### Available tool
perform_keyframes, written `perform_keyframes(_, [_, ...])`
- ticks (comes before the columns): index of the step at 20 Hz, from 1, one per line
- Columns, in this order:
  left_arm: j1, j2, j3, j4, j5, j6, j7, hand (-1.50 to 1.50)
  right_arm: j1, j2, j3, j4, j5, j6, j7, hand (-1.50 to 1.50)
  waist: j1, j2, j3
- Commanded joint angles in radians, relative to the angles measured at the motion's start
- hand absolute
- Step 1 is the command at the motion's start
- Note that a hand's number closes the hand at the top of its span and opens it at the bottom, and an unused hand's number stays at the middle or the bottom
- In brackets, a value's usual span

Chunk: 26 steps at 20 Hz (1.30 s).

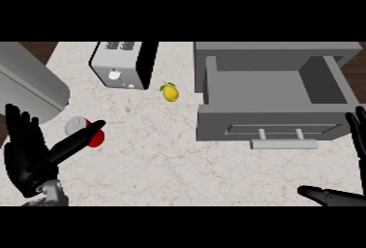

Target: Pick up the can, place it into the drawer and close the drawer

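A red can [84, 131] with a silver top stands on the marble counter at the left. My left hand [32, 155] is open just below and left of it, and its thumb reaches across the can's lower right side. The grey drawer [268, 92] stands pulled open at the right with nothing inside, its handle [283, 143] facing me. My right hand [343, 193] is open at the lower right edge, with its fingers [356, 131] raised beside the drawer's front corner.
A white and black toaster [123, 63] stands at the back centre. A yellow lemon [169, 91] lies between the toaster and the drawer. A large grey rounded object [28, 82] fills the upper left.
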Motion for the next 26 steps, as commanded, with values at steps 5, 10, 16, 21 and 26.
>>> perform_keyframes(5, [-0.003,-0.003,-0.018,0.238,0.145,0.057,-0.223,-1.50,-0.035,-0.025,-0.068,-0.005,-0.049,0.017,0.022,-1.50,0.001,0.000,0.000])
perform_keyframes(10, [-0.031,-0.003,0.045,0.424,0.246,0.095,-0.420,-1.50,0.004,-0.040,-0.078,-0.045,-0.062,0.048,0.046,-1.50,-0.002,0.001,-0.001])
perform_keyframes(16, [-0.013,0.016,0.096,0.474,0.333,0.031,-0.492,-1.50,0.049,0.005,-0.053,-0.134,-0.021,0.021,0.094,-1.50,0.001,0.000,0.000])
perform_keyframes(21, [-0.024,-0.003,0.106,0.610,0.403,0.038,-0.619,-1.50,-0.018,-0.036,-0.108,-0.120,-0.064,0.031,0.137,-1.50,0.001,0.000,0.000])
perform_keyframes(26, [-0.094,-0.003,0.171,0.794,0.479,-0.041,-0.765,-1.50,0.011,-0.045,-0.140,-0.116,-0.100,0.084,0.113,-1.50,-0.001,0.000,0.000])
